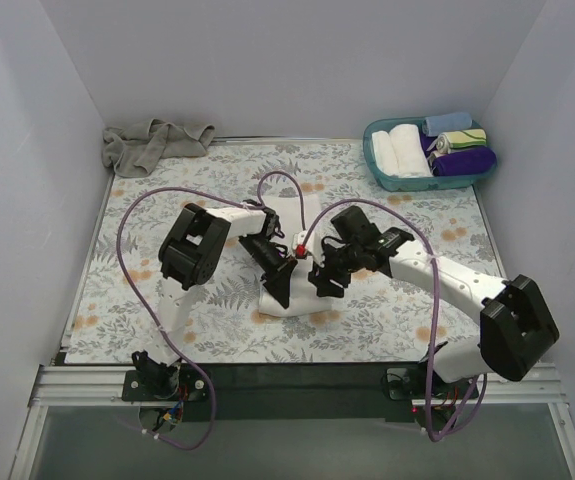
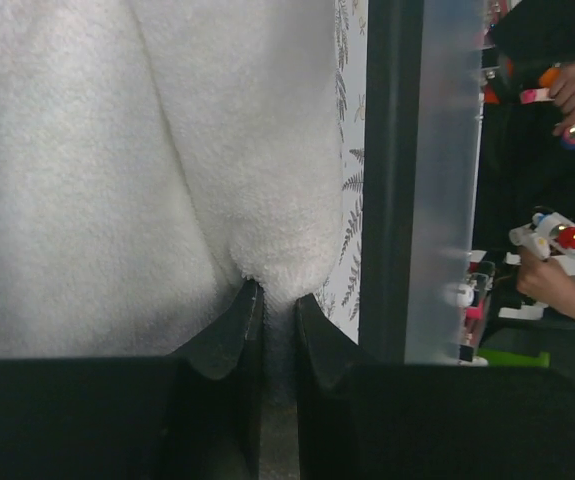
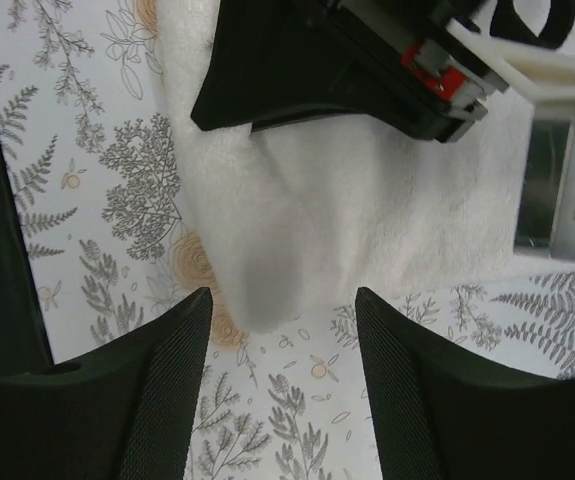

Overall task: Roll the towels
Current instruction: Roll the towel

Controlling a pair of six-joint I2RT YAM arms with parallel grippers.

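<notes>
The white towel (image 1: 294,303) lies on the floral mat at the table's middle, partly under both grippers. My left gripper (image 1: 280,285) is shut on a pinched fold at the towel's edge; its wrist view shows the gripper (image 2: 277,297) clamped on the white terry cloth (image 2: 117,180). My right gripper (image 1: 319,280) is open and empty. In its wrist view the right gripper (image 3: 282,305) hovers just off the lifted corner of the towel (image 3: 387,200), with the left gripper (image 3: 267,90) above. The grey-beige towel (image 1: 152,143) lies crumpled at the back left corner.
A teal basket (image 1: 382,178) at the back right holds several rolled towels, white, blue, striped and purple. The floral mat (image 1: 117,290) covers the table. White walls close in the left, back and right. Purple cables loop over both arms.
</notes>
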